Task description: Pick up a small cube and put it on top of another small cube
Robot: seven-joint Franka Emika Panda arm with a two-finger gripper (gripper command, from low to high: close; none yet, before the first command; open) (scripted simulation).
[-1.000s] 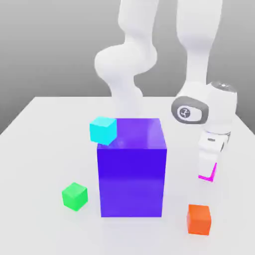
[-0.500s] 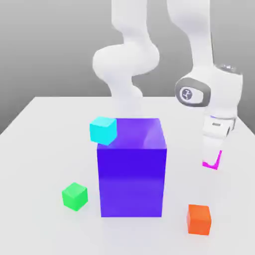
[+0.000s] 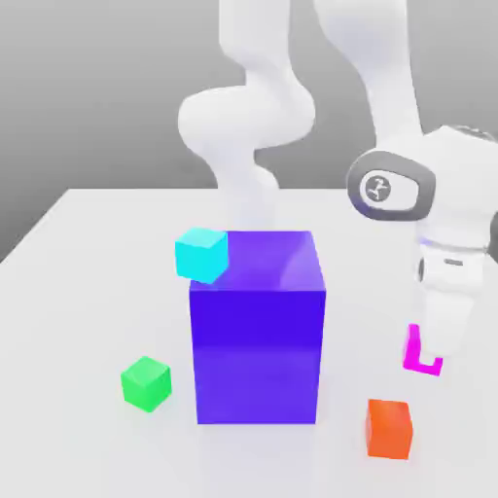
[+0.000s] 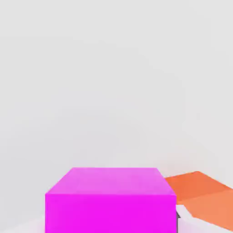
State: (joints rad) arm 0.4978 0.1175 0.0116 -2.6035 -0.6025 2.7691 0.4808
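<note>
The small magenta cube (image 3: 413, 348) hangs above the table at the exterior view's right, with my gripper (image 3: 434, 354) shut on it; one white finger (image 3: 445, 326) covers most of its face. In the hand view the magenta cube (image 4: 110, 200) sits close up between the fingers. The small green cube (image 3: 146, 382) rests on the table at the exterior view's left, on the far side of the big blue-purple block (image 3: 258, 326) from my gripper.
An orange cube (image 3: 389, 428) lies on the table just below and in front of the held cube, and it shows beside the magenta cube in the hand view as the orange cube (image 4: 205, 195). A cyan cube (image 3: 201, 253) sits at the block's upper left corner. The white table (image 3: 88, 292) spreads around them.
My gripper has carried the magenta cube up off the table, then toward the exterior view's right and lower in the picture, closer to the orange cube. The other cubes have not moved.
</note>
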